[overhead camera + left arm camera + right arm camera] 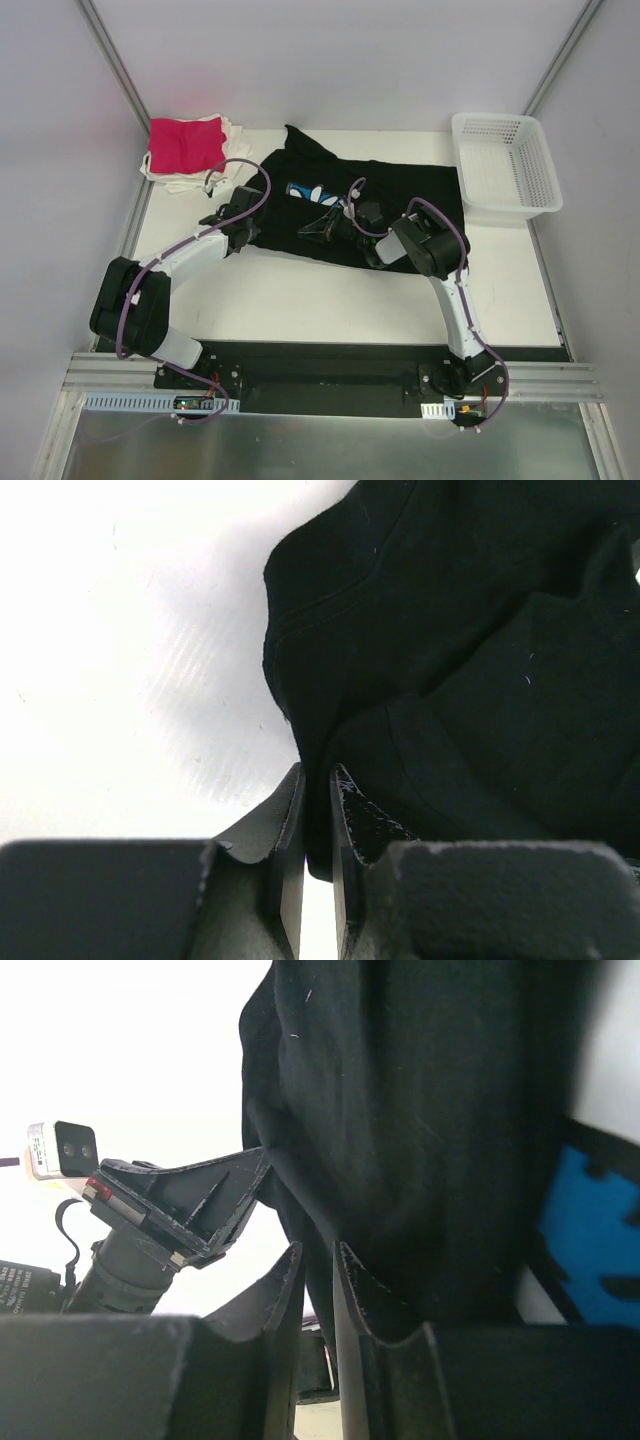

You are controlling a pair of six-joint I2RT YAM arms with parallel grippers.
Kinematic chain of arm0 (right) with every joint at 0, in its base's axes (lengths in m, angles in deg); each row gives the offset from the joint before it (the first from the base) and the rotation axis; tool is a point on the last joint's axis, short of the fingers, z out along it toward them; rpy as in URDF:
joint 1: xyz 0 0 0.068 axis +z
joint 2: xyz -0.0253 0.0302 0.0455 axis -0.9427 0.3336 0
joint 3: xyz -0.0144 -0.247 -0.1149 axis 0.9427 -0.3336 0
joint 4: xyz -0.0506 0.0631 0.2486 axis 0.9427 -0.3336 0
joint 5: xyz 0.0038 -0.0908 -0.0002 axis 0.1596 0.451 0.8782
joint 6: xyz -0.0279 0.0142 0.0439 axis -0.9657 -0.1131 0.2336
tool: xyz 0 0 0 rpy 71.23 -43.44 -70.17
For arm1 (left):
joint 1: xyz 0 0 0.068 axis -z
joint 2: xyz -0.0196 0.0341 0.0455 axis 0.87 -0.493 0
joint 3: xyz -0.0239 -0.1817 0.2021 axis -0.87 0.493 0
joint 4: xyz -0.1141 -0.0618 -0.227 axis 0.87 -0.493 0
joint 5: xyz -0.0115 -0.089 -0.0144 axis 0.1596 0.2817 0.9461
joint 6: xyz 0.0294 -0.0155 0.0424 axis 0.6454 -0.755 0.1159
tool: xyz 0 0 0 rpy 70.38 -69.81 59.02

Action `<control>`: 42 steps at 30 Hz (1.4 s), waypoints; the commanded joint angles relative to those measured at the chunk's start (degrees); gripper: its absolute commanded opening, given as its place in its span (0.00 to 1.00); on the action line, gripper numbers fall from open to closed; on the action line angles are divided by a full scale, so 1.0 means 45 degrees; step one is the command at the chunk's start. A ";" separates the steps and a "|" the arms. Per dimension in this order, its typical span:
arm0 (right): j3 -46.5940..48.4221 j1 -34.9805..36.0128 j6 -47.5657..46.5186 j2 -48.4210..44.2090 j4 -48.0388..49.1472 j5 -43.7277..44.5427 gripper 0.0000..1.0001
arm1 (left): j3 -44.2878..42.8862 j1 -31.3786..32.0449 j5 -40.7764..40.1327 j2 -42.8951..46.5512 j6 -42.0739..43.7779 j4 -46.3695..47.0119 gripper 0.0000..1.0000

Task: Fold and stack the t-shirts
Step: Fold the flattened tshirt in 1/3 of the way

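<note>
The black t-shirt (400,195) with a blue daisy print (312,191) lies across the middle of the white table. My left gripper (243,228) is shut on its near left edge; the cloth (450,680) is pinched between the jaws (316,810). My right gripper (322,229) is shut on a fold of the same shirt (400,1120) near its middle and lifts it; the blue print (590,1240) shows at the right of that view. A folded magenta-pink shirt (185,143) lies on white shirts (232,140) at the far left.
A white plastic mesh basket (503,165) stands at the far right of the table (330,300). Grey walls enclose the back and sides. The left gripper (170,1210) shows in the right wrist view, close to the right fingers.
</note>
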 commanded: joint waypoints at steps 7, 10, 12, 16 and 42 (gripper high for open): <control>-0.1900 -0.0794 0.0395 -0.0645 -0.0339 0.0547 0.20 | -0.0077 -0.0357 -0.0862 0.1074 0.0889 -0.0616 0.13; -0.2233 -0.0950 0.0375 -0.0684 -0.0106 0.0547 0.20 | -0.0037 -0.0357 -0.0765 0.1191 0.1046 -0.0674 0.14; -0.2408 -0.1087 0.0355 -0.0723 -0.0066 0.0585 0.20 | -0.0018 -0.0357 -0.0686 0.1250 0.1047 -0.0791 0.15; -0.2429 -0.1185 0.0277 -0.0743 -0.0066 0.0527 0.20 | 0.0060 -0.0377 -0.0686 0.1426 0.1047 -0.0967 0.15; -0.4244 -0.2376 0.0043 -0.3105 0.0169 0.0371 0.22 | 0.2229 -0.0338 0.0818 0.2090 -0.0575 -0.1651 0.16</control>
